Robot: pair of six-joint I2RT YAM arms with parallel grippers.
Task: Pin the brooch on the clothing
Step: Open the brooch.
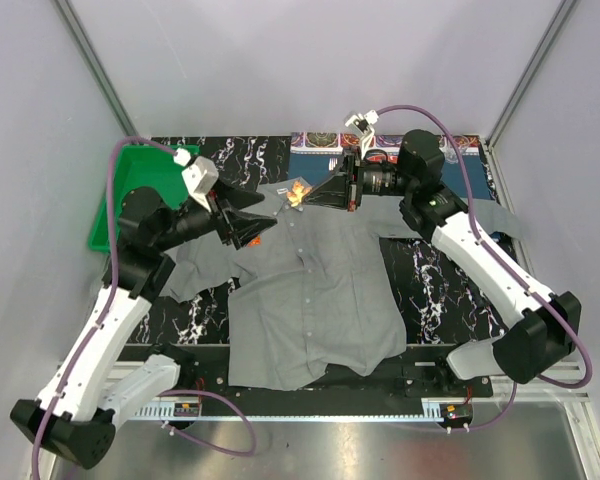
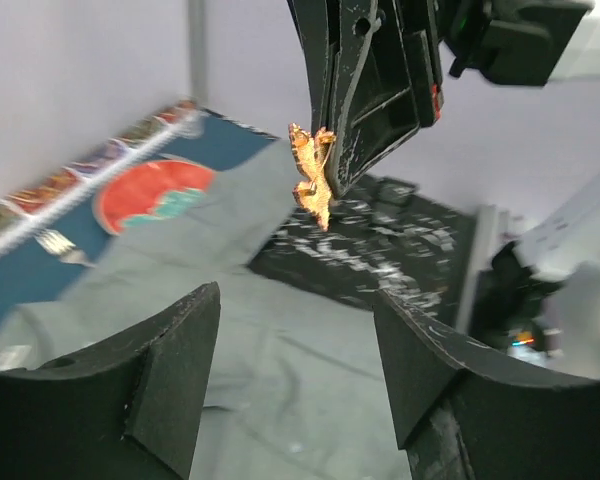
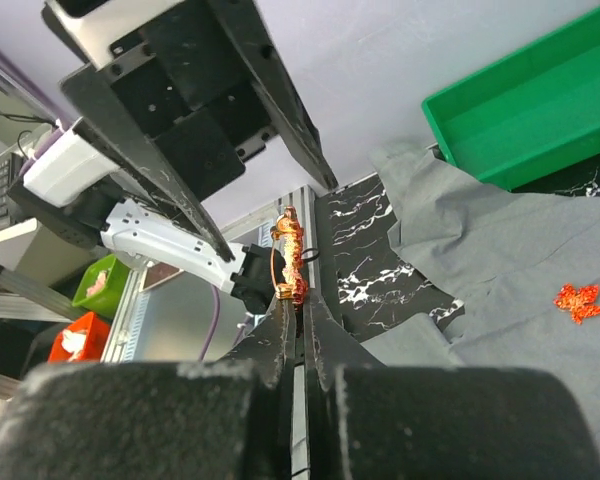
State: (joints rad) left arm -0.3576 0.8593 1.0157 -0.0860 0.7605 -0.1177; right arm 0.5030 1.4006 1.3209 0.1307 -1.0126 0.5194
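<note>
While my left hand (image 2: 295, 350) hangs spread and empty, my right hand (image 3: 298, 308) just beyond it pinches the brooch (image 2: 313, 175) in the air over the collar end of the shirt (image 1: 310, 290), which lies on the desk (image 1: 435, 285). Pinning, I judge, is not yet begun; next my left hand must take hold of the brooch.

A robot lab cell (plain white walls (image 1: 310, 60), aluminium frame rail (image 1: 320, 405)).

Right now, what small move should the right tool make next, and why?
Probably hold the right tool up to the left one. It is shut on the brooch, which hangs in the air above the grey fabric, and the left tool is open and holds nothing, so it can take the brooch.
</note>
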